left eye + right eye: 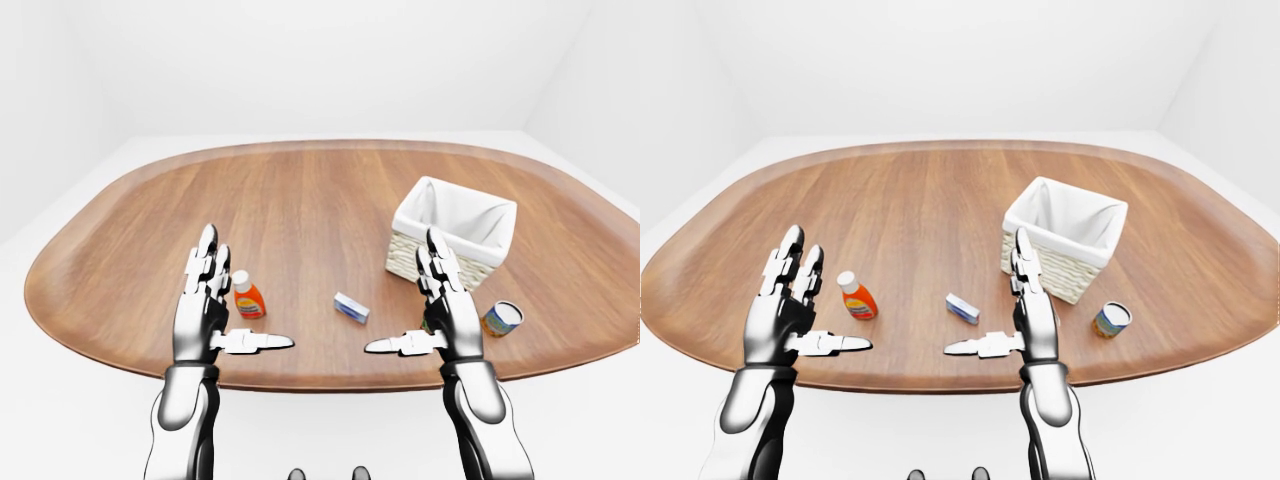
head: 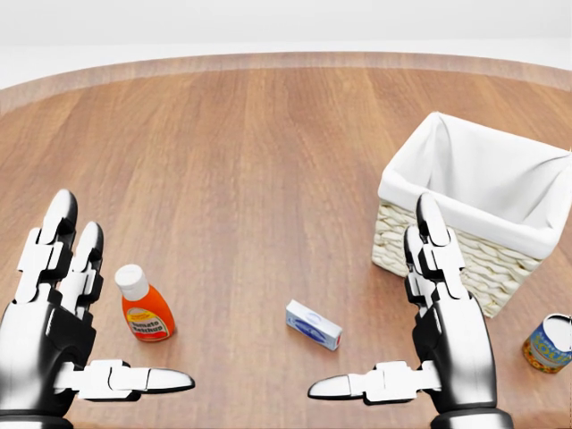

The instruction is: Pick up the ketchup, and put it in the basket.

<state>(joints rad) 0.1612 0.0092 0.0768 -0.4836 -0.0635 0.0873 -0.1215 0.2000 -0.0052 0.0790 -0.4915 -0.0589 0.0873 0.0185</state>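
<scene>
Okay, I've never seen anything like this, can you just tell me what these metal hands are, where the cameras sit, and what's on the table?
These are simulator renders from three cameras on a humanoid robot's head, looking out over its own arms. The left hand and right hand are open and hold nothing. On the wooden table lie a ketchup bottle, a small blue-and-white box, a cloth-lined wicker basket and a can standing upright. A second can hides behind the right hand.

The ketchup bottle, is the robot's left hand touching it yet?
Apart. In the right-eye view, bare wood shows between the open left hand and the ketchup bottle.
</scene>
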